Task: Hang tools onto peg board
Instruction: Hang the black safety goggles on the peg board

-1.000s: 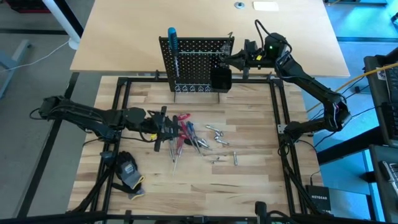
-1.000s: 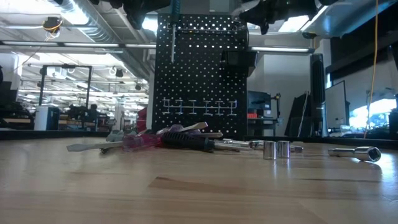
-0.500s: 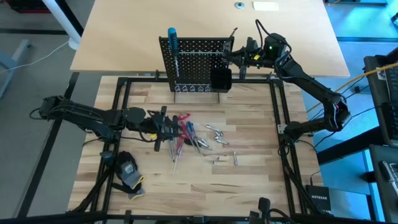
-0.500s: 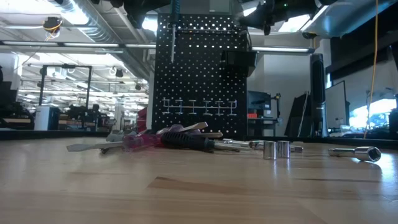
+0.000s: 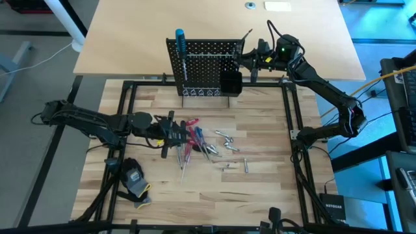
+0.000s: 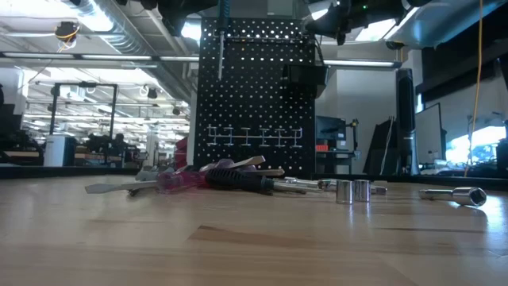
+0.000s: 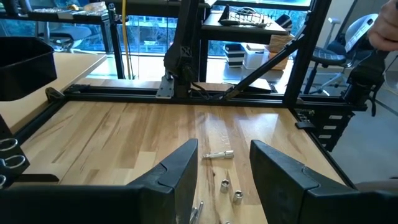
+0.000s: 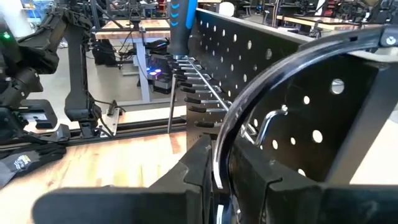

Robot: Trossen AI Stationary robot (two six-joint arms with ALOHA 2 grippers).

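A: Black perforated metal peg board [image 5: 205,65], position?
B: Upright at the table's far edge; a blue-handled screwdriver [image 5: 180,45] hangs at its left end, a small black bin [image 5: 230,82] at its right.

A: Right gripper [image 5: 246,60]?
B: At the board's upper right corner, jaws pinching a curved silver metal tool [image 8: 273,93].

A: Left gripper [image 5: 174,132]?
B: High over the loose screwdrivers [image 5: 194,140], jaws spread and empty; silver bits [image 5: 224,138] lie just beside.
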